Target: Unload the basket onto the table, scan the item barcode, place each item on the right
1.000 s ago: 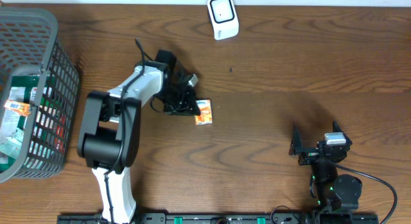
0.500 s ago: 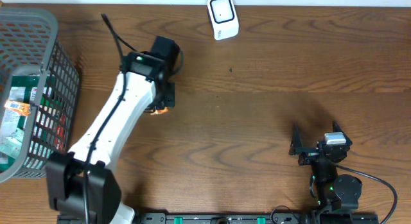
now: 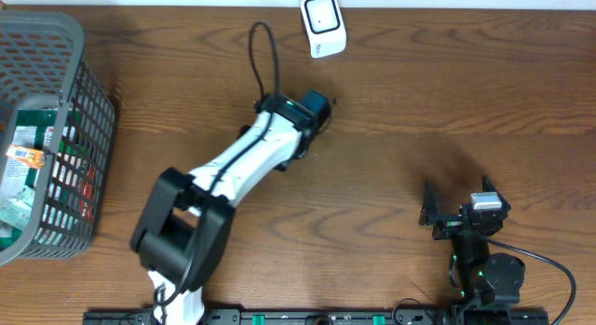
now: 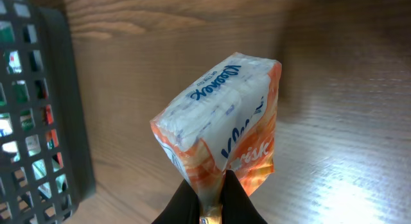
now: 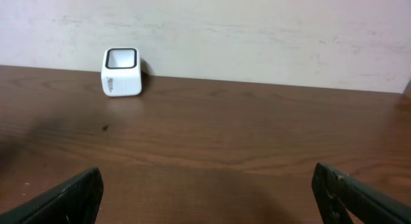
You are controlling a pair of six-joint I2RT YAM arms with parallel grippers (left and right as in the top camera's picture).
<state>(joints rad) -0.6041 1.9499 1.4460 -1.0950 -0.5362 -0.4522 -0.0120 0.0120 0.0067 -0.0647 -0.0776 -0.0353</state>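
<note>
— Which step is this?
— The carry, I'd judge. The left gripper (image 4: 212,199) is clamped on the lower seam of the tissue pack (image 4: 221,124), which sticks out past its fingertips, lifted off the table (image 3: 419,101).
— And the scanner?
— The scanner (image 3: 321,25) sits at the table's far edge, about midway along. From overhead the left wrist is near it, a little toward the near edge, and it hides the pack.
— Barcode showing?
— Not that I can see, only brand lettering on the faces toward the wrist camera. The next move likely calls for turning the coded face to the scanner's window and closing the gap.
— The other arm?
— The right gripper (image 3: 456,213) sits near the table's near-right corner, jaws spread wide, holding nothing. The basket (image 3: 47,129) stands at the left edge
</note>
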